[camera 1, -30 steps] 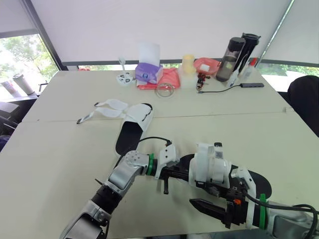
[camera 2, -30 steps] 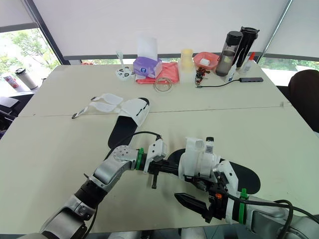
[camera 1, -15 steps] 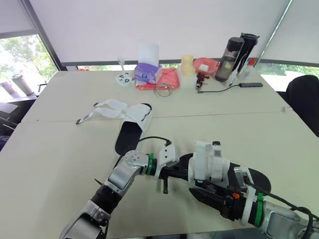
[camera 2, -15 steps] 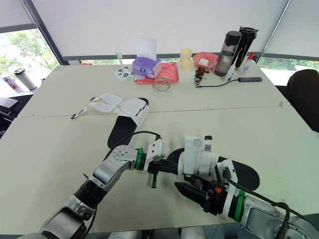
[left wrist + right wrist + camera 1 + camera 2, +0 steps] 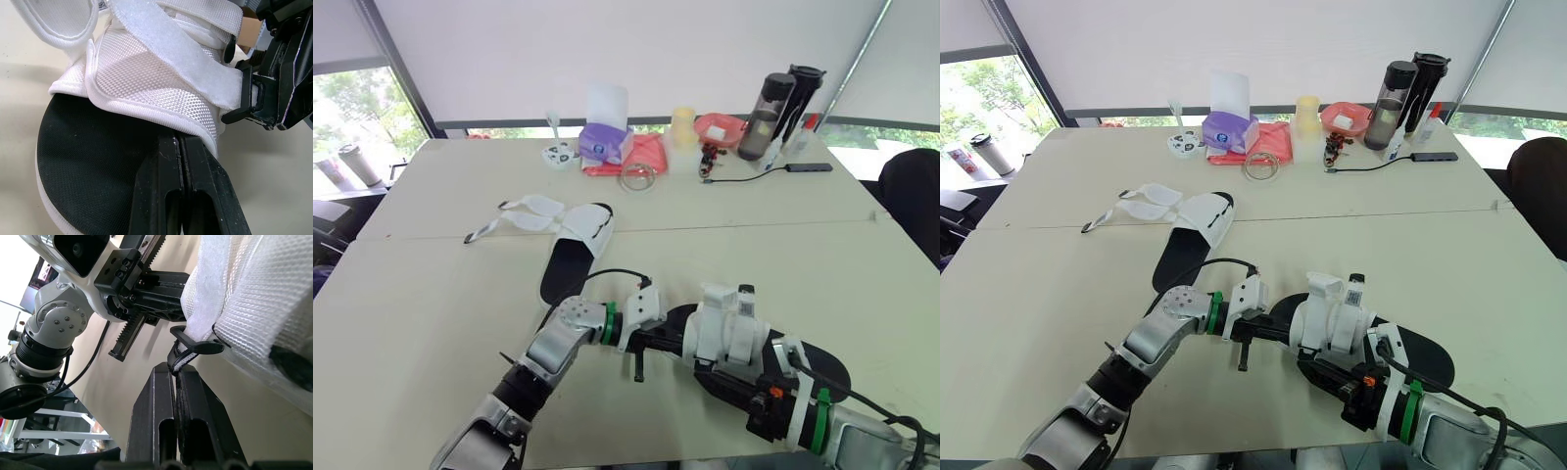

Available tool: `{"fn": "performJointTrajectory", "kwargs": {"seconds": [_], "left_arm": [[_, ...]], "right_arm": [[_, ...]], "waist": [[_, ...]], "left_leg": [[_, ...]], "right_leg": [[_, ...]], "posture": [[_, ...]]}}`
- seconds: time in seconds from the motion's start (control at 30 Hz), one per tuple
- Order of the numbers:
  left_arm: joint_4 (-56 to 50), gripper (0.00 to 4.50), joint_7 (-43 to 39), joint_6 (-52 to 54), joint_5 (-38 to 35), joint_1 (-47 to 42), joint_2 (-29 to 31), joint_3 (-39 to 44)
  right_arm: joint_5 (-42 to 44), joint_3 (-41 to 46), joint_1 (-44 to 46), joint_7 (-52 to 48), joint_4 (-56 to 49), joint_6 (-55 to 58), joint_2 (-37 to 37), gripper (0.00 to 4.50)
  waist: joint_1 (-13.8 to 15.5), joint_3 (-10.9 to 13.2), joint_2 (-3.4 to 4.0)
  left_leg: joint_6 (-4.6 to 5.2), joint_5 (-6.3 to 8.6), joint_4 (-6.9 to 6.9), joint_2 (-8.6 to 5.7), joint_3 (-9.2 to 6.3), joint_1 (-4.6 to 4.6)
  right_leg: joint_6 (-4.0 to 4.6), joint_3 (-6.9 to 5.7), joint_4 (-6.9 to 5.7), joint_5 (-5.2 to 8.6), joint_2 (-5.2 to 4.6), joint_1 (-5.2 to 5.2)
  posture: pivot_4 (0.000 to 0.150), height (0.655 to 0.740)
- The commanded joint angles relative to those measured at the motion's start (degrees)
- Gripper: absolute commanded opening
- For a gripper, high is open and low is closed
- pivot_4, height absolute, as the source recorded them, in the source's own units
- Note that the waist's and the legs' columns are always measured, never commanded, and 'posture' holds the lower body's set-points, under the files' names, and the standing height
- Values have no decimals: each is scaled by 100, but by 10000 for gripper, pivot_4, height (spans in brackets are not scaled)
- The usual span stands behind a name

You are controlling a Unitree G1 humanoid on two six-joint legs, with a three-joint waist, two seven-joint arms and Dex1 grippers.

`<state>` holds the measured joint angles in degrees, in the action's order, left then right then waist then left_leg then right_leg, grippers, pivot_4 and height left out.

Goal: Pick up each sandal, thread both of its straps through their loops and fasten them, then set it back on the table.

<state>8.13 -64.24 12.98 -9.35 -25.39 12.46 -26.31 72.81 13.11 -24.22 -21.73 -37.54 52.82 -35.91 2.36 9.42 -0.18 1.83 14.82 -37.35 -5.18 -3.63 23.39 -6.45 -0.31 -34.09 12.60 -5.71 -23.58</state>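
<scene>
Sandal (image 5: 146, 83), long axis 10-to-4 o'clock; left hand (image 5: 177, 141) clamped on its upper, right hand (image 5: 175, 373) pinching strap (image 5: 183, 360) beside loop (image 5: 196, 344).

On the bench (image 5: 431, 294), the left gripper (image 5: 674, 341) is at the toe of the near sandal (image 5: 818, 357), the right gripper (image 5: 707, 371) is low beside its white top, and the far sandal (image 5: 566, 269) lies flat behind, its straps (image 5: 533, 206) spread open.

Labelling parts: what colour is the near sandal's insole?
Black insole, clearest in the left wrist view.
</scene>
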Motion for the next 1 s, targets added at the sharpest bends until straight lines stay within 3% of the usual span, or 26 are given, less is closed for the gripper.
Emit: {"fn": "performJointTrajectory", "kwargs": {"seconds": [0.03,0.23,0.77,1.0], "left_arm": [[149,0,6,-35,137,54,-9,-167],[264,0,4,-151,173,50,-19,-177],[415,0,-28,-311,199,68,-41,-206],[465,0,-65,-355,215,54,-49,-234]], "right_arm": [[139,0,-7,-126,-199,-63,-59,144],[86,-93,-306,-355,-262,97,-294,144],[-1575,-1038,-1278,-1365,-553,-217,-1070,144],[-1930,-974,-1592,-1897,-591,-557,-1194,144]], "waist": [[1,0,0],[10,0,0],[13,-2,-3],[4,-3,-5]], "left_leg": [[0,0,0,0,0,0],[0,0,-1,-1,0,0],[0,0,-4,-1,0,-3],[-2,1,-9,-1,0,-5]], "right_leg": [[0,0,0,0,0,0],[0,0,1,0,-1,3],[-3,-3,2,1,-2,9],[-15,-2,1,9,-2,14]], "posture": [[1500,7400],[1500,7400],[1500,7400],[1500,7400]]}}
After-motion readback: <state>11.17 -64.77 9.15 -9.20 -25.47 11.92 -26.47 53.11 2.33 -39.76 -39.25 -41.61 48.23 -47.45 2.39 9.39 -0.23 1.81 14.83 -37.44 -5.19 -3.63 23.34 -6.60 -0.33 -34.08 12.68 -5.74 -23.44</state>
